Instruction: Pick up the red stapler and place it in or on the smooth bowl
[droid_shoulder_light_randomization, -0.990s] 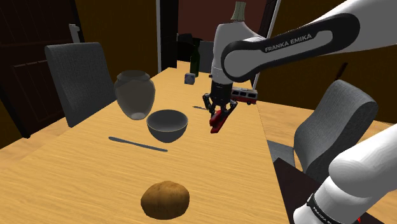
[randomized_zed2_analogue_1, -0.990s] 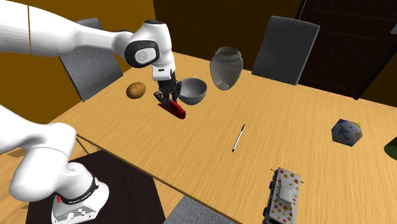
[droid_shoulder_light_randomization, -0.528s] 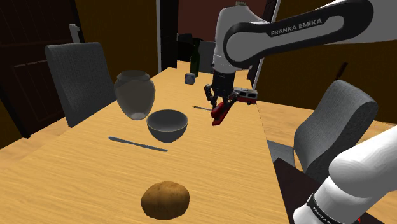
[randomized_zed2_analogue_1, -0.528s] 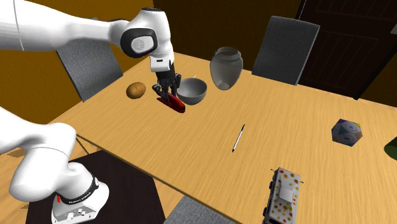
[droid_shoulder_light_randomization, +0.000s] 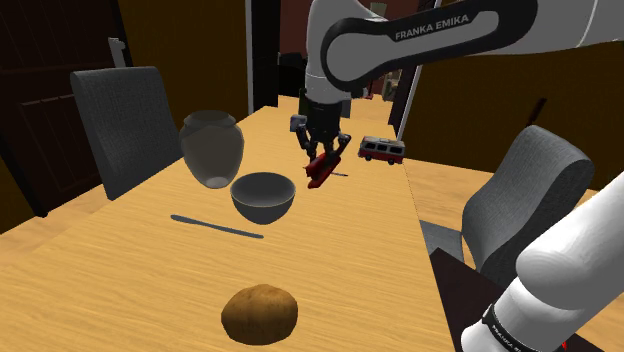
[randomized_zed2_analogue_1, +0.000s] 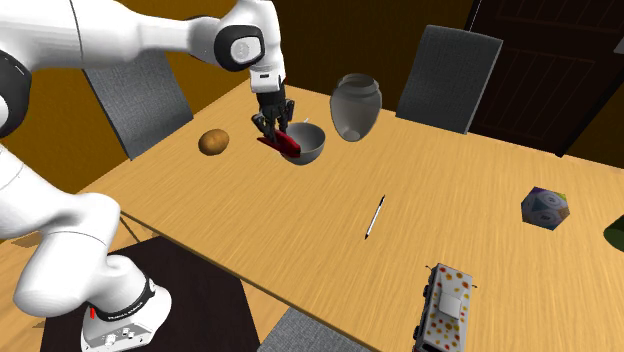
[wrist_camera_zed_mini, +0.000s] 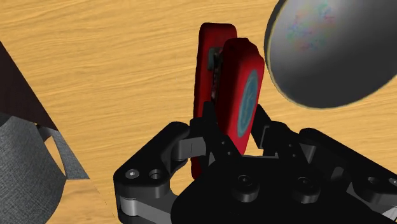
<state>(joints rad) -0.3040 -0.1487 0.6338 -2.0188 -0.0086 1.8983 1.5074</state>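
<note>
Red stapler (droid_shoulder_light_randomization: 320, 170) hangs clasped tight in the black gripper (droid_shoulder_light_randomization: 321, 152), clear of the wooden table (droid_shoulder_light_randomization: 120, 270) and just beside the grey bowl (droid_shoulder_light_randomization: 262, 197), so this looks like the carry step, and next it needs centring over the bowl before release.

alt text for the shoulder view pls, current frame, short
The white arm's black gripper holds a red stapler in the air, just right of a grey bowl on a wooden table. Also on the table: a grey vase, a brown potato, a thin dark rod and a red toy bus.
</note>
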